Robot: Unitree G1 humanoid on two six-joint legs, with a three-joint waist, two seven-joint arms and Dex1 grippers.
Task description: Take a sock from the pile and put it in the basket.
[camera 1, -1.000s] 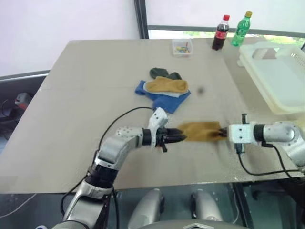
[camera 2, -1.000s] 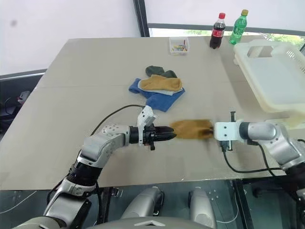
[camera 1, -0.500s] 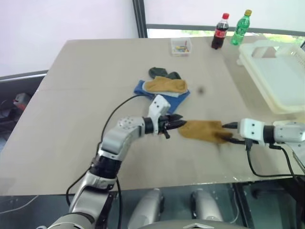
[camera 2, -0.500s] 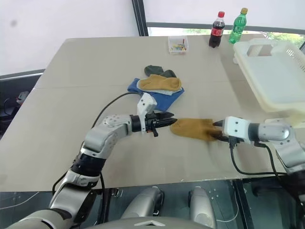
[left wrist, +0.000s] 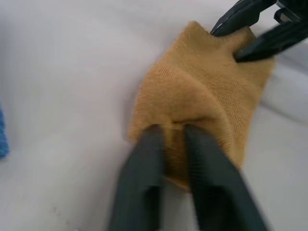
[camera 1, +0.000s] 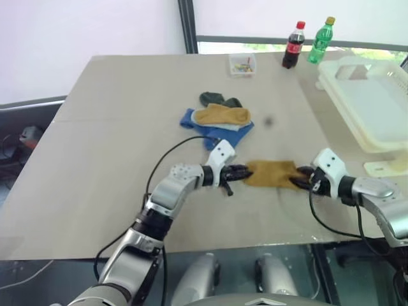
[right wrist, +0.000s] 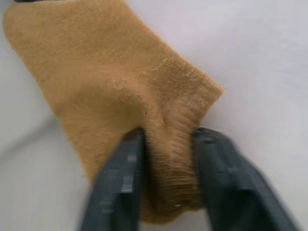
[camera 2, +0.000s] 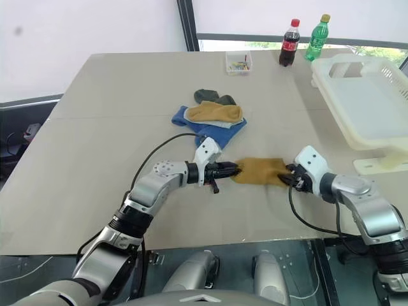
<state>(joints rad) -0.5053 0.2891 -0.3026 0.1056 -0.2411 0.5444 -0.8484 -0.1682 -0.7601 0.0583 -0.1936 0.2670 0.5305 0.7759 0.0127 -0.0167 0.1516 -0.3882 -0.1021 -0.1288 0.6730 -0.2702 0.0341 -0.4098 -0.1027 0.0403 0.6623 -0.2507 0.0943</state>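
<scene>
A mustard-yellow sock (camera 1: 271, 173) lies flat on the table, near the front and apart from the pile (camera 1: 220, 118) of blue, pale, dark green and mustard socks behind it. My left gripper (camera 1: 237, 172) is shut on the sock's left end, pinching a small fold (left wrist: 171, 130). At the opposite end my right gripper (camera 1: 305, 179) is closing on it, with the fabric bunched between its fingers (right wrist: 168, 137). The cream-white basket (camera 1: 376, 108) stands at the table's far right, well away from both grippers.
A cola bottle (camera 1: 294, 44), a green bottle (camera 1: 321, 39) and a small clear box (camera 1: 243, 64) stand along the table's back edge. A cream plastic piece (camera 1: 384, 167) lies in front of the basket. A black cable loops from my left arm.
My left gripper moved right and closed further on the sock's left end. My right wrist rolled, and its gripper opened and is closing again on the other end.
</scene>
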